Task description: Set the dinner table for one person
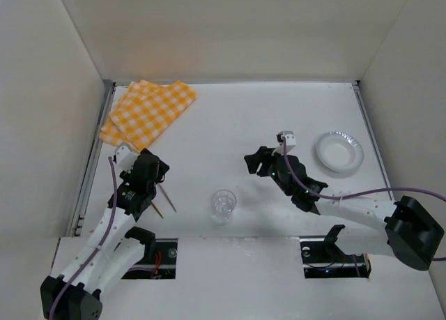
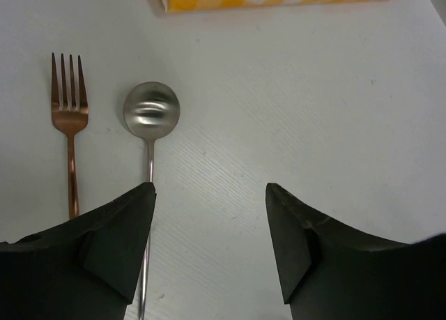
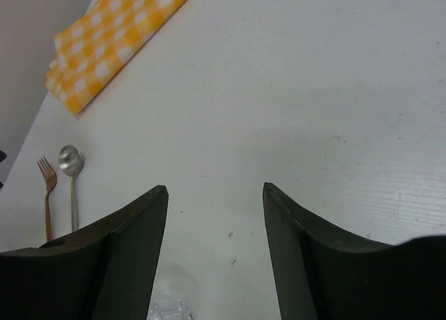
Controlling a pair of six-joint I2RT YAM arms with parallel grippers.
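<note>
1. I see my left gripper open and empty, one finger over the spoon handle, with the copper fork just beside it.
2. My right gripper is open and holds nothing.
3. The dinner table lies beneath both: glass at six o'clock, plate at three, checked cloth at eleven.

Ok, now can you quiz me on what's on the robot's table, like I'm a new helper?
1. True or false: the left gripper and the right gripper are both open and hold nothing.
2. Pick one: what lies right beside the fork? A) a knife B) the spoon C) a straw
3. Fill the gap: the plate sits on the robot's ____ side of the table.

Key: 1 true. 2 B. 3 right.
</note>
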